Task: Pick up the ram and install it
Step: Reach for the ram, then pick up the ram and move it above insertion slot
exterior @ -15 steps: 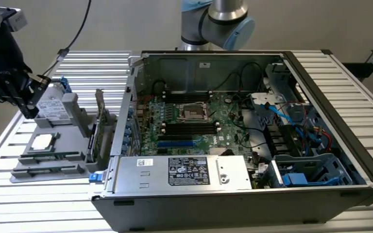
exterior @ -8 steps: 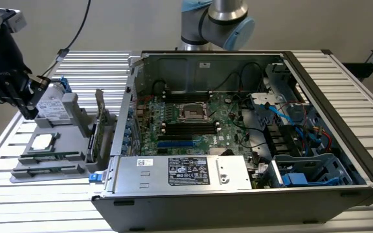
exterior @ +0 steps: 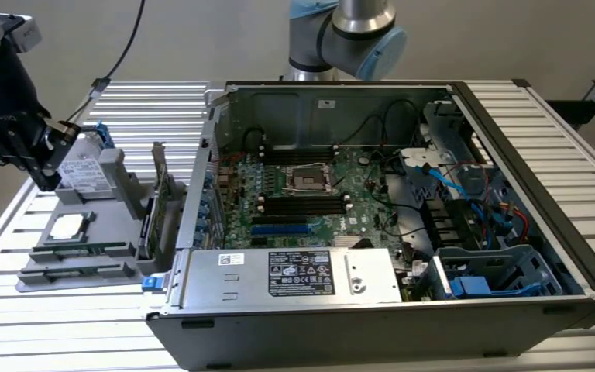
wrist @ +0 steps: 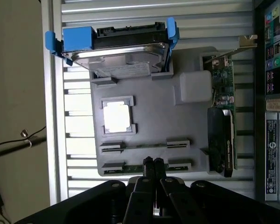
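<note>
Ram (exterior: 80,249) sits in clips at the near end of the gray tray (exterior: 106,225), as two thin sticks whose long axes run from the exterior view's left to its right. Our gripper (exterior: 47,184) hangs above the tray's near part, in front of the hard drive (exterior: 83,174), fingers pressed together and empty. We judge the sticks lie below it.

- Silver-grey cylindrical arm joint (exterior: 345,31): smooth metal housing, light blue round end caps.
- Grey-white wrist block (exterior: 21,31): small and boxy, set above a matte black casing.
- Thin black cable (exterior: 127,46): a single strand ending at a small connector beside the wrist.
- Matte black two-finger gripper (wrist: 153,162): slim flat black fingers (wrist: 148,169) on angular linkage bars, with a broad black base bearing round pivot screws (wrist: 115,184).
</note>
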